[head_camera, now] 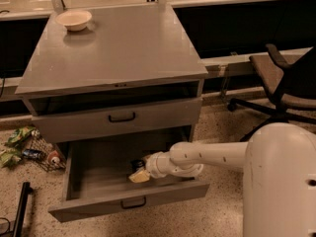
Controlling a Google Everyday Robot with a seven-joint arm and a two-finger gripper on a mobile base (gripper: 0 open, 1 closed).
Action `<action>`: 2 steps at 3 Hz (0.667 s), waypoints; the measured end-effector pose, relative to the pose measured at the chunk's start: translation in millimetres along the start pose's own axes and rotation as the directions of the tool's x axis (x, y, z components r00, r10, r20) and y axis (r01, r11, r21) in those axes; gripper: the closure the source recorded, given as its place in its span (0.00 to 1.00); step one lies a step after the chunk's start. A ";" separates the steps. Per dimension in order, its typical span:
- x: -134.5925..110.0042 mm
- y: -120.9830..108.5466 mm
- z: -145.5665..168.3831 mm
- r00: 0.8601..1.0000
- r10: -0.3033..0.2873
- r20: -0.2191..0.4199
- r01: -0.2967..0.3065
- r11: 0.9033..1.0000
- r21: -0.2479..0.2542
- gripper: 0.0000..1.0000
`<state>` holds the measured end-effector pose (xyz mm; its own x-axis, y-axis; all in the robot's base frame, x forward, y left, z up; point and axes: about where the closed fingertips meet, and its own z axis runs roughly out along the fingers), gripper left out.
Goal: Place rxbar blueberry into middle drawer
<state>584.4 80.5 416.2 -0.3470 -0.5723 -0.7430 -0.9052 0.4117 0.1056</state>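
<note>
The arm (212, 154) stretches level from the right; the hand (139, 175) sits low inside the open middle drawer (98, 202), its grip impossible to tell.

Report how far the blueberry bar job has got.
Done: the middle drawer stands open. In hand: the gripper is low inside it with the rxbar blueberry at its tip; whether the bar touches the floor is unclear. Left: leave the bar there and draw the arm out.
</note>
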 end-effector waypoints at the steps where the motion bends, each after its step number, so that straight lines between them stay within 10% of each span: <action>1: -11.4 -4.5 -12.1 0.999 -0.004 0.036 0.003 1.000 0.026 0.07; 2: -26.6 -5.5 -29.2 0.996 -0.022 0.083 0.019 0.999 0.034 0.30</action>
<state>591.4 72.7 454.7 -0.3056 -0.5206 -0.7973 -0.9029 0.4243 0.0690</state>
